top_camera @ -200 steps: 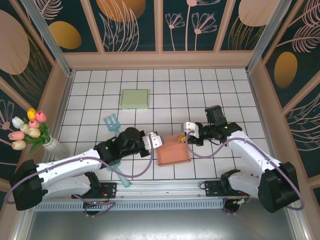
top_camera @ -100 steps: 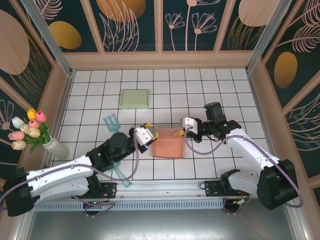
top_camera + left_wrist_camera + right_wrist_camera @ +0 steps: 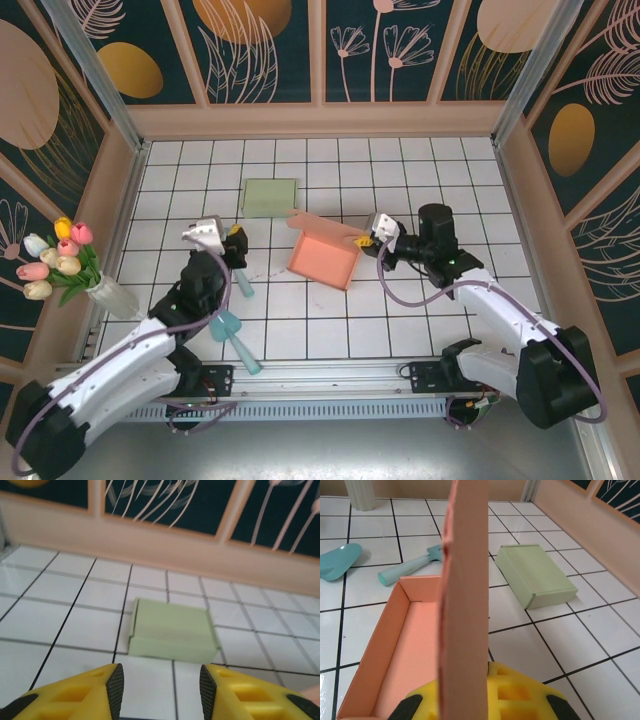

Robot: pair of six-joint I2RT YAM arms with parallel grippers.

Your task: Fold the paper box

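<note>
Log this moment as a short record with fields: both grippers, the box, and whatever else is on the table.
left gripper: open, holding nothing, facing the green box
right gripper: shut on an upright flap of the orange paper box
orange paper box: open on top, nothing inside
green box: closed, lying flat, apart from the orange one
tools: teal trowel and teal garden fork on the tiles
table's left edge: tulips in a vase
</note>
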